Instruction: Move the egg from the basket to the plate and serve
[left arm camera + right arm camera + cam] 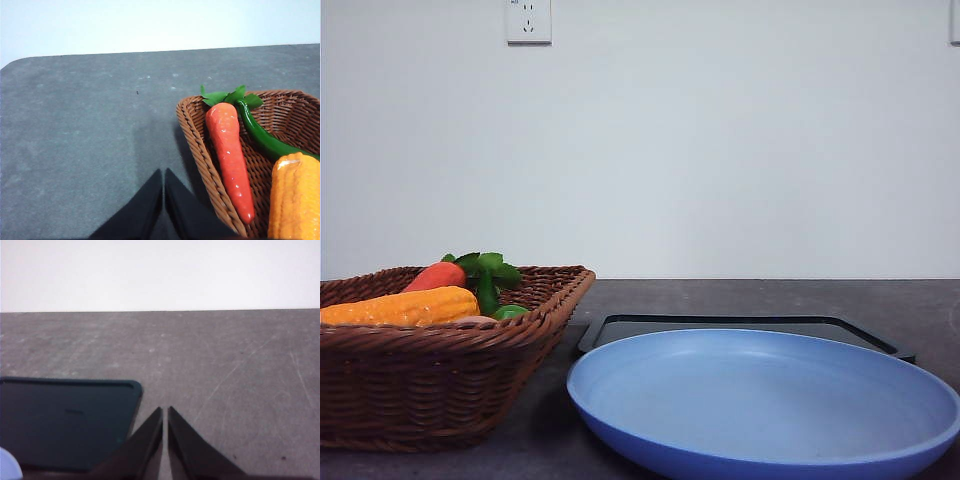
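So the basket [440,385] sits on the left of the table [760,298], with the plate [765,410] just beside it on the right. A tray [740,326] lies right behind the plate. In the basket: carrot [436,276], corn [405,307] in front of it, and a pepper [262,137] next to the carrot.

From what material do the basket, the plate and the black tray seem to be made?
The basket looks like brown woven wicker: braided rim, visible weave. The plate is light blue and matte, perhaps plastic or glazed ceramic; its even, smooth surface leaves this open. The tray seems dark, smooth plastic with a moulded raised edge.
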